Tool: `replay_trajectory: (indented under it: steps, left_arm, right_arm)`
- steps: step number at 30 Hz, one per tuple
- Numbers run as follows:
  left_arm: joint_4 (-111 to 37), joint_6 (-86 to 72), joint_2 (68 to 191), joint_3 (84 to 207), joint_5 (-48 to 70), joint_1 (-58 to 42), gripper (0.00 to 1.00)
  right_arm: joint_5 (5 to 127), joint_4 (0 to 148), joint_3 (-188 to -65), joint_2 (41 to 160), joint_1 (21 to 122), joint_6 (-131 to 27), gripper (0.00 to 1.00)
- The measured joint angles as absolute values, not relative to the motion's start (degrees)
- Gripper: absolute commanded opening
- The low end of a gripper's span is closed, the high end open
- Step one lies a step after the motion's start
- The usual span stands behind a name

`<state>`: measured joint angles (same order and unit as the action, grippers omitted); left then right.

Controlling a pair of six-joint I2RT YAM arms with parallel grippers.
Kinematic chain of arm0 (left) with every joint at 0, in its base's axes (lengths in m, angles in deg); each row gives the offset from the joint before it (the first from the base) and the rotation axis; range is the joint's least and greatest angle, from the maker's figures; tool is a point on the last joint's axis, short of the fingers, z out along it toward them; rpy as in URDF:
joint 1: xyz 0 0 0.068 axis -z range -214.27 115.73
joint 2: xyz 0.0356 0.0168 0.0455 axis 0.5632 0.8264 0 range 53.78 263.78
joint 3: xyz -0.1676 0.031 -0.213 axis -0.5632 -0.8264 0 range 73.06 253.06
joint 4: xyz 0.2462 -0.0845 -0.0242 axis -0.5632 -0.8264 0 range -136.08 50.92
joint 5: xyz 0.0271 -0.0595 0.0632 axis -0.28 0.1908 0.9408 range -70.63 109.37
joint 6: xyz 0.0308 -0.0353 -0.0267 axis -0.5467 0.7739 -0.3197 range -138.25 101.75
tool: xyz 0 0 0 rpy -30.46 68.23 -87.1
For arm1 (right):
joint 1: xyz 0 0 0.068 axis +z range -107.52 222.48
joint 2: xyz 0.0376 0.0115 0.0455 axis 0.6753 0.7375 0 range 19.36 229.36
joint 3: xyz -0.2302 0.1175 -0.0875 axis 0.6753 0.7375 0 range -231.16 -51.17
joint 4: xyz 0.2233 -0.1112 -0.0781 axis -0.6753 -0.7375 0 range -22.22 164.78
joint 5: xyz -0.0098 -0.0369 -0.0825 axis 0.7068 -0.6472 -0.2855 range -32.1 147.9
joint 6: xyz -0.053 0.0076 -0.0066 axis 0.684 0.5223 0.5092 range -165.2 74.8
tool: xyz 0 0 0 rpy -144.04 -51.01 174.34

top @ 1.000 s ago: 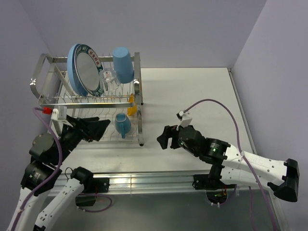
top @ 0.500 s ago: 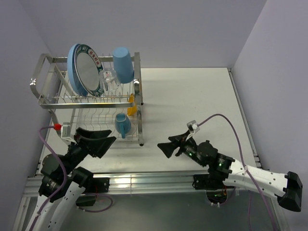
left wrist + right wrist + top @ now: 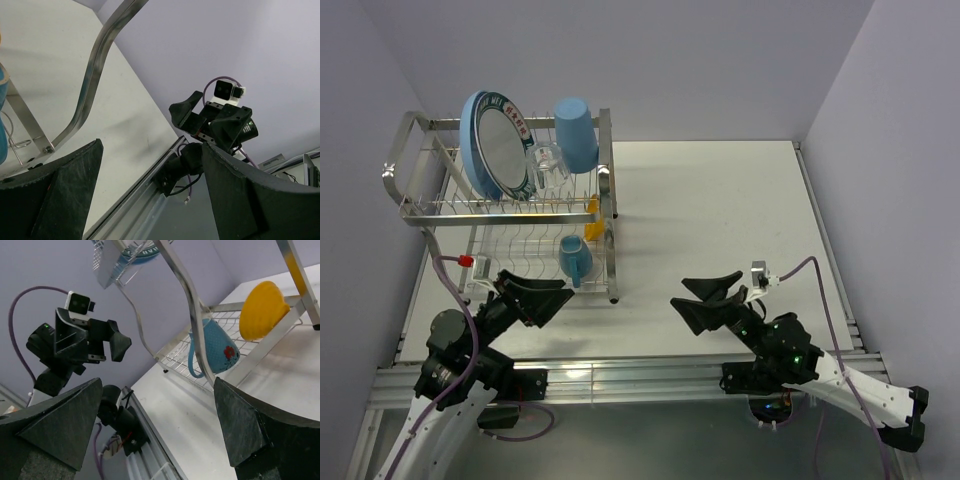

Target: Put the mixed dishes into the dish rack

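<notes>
The dish rack (image 3: 415,207) stands at the table's back left. Its upper tier holds the large blue plate (image 3: 470,125), the white plate with the dark patterned rim (image 3: 500,150), the clear glass (image 3: 546,165) and the blue tumbler (image 3: 576,133). The lower tier holds the light blue mug (image 3: 574,259) and the yellow-orange bowl (image 3: 594,227); the right wrist view also shows the mug (image 3: 217,342) and the bowl (image 3: 262,309). My left gripper (image 3: 542,297) is open and empty, in front of the rack. My right gripper (image 3: 708,300) is open and empty over the table's front middle.
The white table (image 3: 720,210) runs right of the rack to a purple wall. A metal rail (image 3: 620,372) lines the near edge, with the arm bases on it. The rack's curved steel leg (image 3: 85,95) shows close in the left wrist view.
Both arms have pulled back toward their bases, the left sinking lower and the right rising. The right gripper moved right and toward the near edge. The dishes in the rack have not moved.
</notes>
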<state>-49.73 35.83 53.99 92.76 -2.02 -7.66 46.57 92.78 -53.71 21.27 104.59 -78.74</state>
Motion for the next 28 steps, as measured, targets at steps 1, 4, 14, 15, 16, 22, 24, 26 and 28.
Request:
replay_trajectory:
  steps: [1,4,14,15,16,22,24,26,28]
  left_arm:
    - [-49.6,35.8,54.0,92.8,-2.2,-7.7,0.86]
    - [-48.7,36.0,54.0,92.2,-3.1,-7.7,0.85]
    - [-34.7,42.8,54.0,80.7,-6.9,-7.7,0.97]
    - [-32.1,44.2,54.0,79.0,-7.4,-7.7,0.99]
    - [-30.0,45.4,54.0,77.6,-7.8,-7.7,0.99]
    - [-15.8,52.8,54.0,75.1,-10.1,-7.7,0.99]
    - [-9.1,56.1,54.0,75.1,-10.4,-7.7,0.99]
    - [-3.2,58.4,54.0,75.1,-10.4,-7.7,0.99]
    - [0.2,59.8,54.0,75.1,-10.7,-7.7,0.99]
  right_arm:
    - [46.5,92.7,-53.7,20.2,104.6,-78.8,1.00]
    - [46.2,90.2,-53.7,19.7,104.6,-79.0,1.00]
    - [45.3,87.4,-53.7,19.8,104.6,-81.2,1.00]
    - [45.2,87.2,-53.7,19.8,104.6,-81.4,1.00]
    - [45.1,87.0,-53.7,19.8,104.6,-81.6,1.00]
    - [43.8,83.3,-53.7,19.8,104.6,-82.6,1.00]
    - [43.4,82.4,-53.7,19.8,104.6,-82.9,1.00]
    - [43.0,81.7,-53.7,19.8,104.6,-83.0,1.00]
    - [42.6,81.3,-53.7,19.8,104.6,-83.1,1.00]
